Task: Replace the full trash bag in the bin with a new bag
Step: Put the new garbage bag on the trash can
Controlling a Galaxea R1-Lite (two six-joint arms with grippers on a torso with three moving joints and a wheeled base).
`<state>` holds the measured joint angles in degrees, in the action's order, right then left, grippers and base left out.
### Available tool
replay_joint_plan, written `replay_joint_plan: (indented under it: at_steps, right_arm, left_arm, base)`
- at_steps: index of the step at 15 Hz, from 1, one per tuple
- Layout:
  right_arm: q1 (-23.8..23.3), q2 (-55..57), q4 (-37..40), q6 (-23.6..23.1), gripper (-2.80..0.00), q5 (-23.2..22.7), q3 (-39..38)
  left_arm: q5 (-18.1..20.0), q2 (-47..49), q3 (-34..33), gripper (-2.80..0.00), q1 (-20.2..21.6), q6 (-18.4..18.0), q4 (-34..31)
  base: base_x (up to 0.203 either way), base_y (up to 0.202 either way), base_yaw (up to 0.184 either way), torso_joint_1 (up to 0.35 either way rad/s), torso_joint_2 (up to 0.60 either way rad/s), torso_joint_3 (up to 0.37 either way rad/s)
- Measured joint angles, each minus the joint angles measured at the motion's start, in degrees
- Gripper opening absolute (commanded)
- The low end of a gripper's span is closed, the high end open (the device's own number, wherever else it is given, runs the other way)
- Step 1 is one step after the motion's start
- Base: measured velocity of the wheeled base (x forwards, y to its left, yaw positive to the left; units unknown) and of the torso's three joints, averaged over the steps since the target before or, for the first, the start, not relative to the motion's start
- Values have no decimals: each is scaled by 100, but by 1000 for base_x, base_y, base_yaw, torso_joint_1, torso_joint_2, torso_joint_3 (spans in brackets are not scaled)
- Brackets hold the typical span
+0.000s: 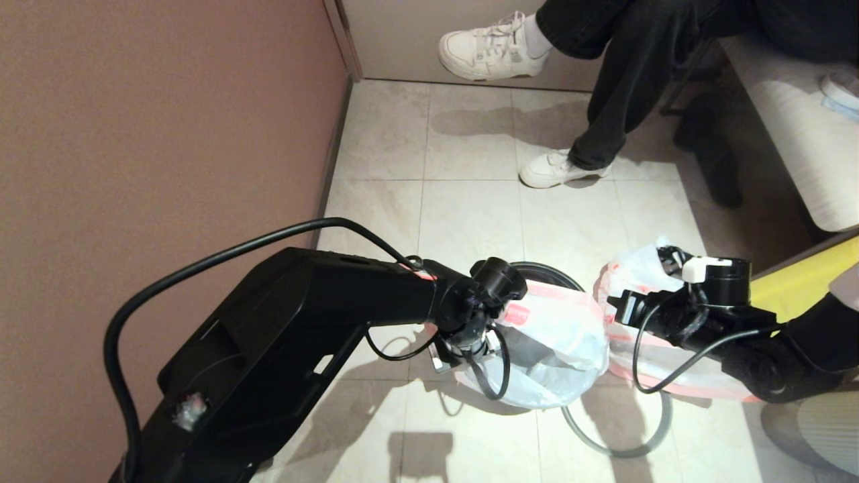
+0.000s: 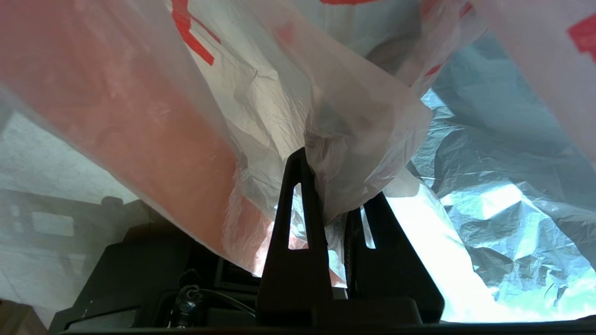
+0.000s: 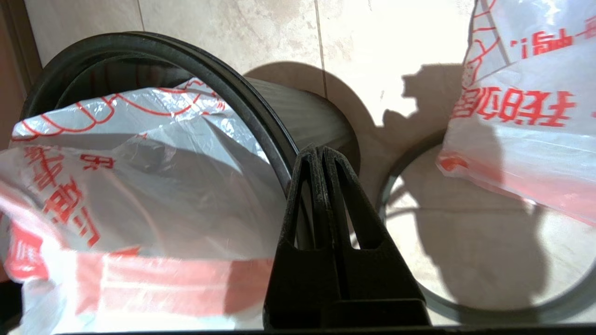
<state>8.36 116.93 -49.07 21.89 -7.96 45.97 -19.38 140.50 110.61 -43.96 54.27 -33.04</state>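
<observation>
The black bin [image 1: 537, 269] stands on the tiled floor. The new bag [image 1: 564, 342], limp and white with red print and a pink hem, hangs in and over its mouth. My left gripper [image 2: 333, 186] is at the bin's near-left side, shut on a fold of that bag. The loose grey ring [image 1: 631, 451] lies on the floor right of the bin. Beside it rests the full trash bag [image 1: 641, 274], partly under my right arm. My right gripper [image 3: 321, 152] hovers shut and empty between the bin [image 3: 139, 42] and the full trash bag [image 3: 521, 116], above the grey ring [image 3: 489, 316].
A seated person's legs and white shoes [image 1: 557, 169] are on the floor beyond the bin. A brown wall [image 1: 168, 134] closes the left side. A pale bench [image 1: 792, 134] and a yellow edge [image 1: 805, 275] stand at the right.
</observation>
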Motion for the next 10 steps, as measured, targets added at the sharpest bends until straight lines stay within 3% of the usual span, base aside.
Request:
replay_joint_plan:
  at_steps: [2,7,10]
  right_arm:
    - [-97,-340,815,-230,-280,-2,176]
    - [-272,-1137,3333,-1320,-280,-117,622]
    - [1,-1199,4042,-1402,-280,-289,662]
  left_arm:
    - [-28,11,11,-280,29,5,2]
    - [-51,25,73,-280,91,7,-1]
    - [-52,24,83,-280,91,-4,-1]
  base:
    - [0,0,0,0,0,0]
    - [0,0,0,0,0,0]
    - [0,0,0,0,0,0]
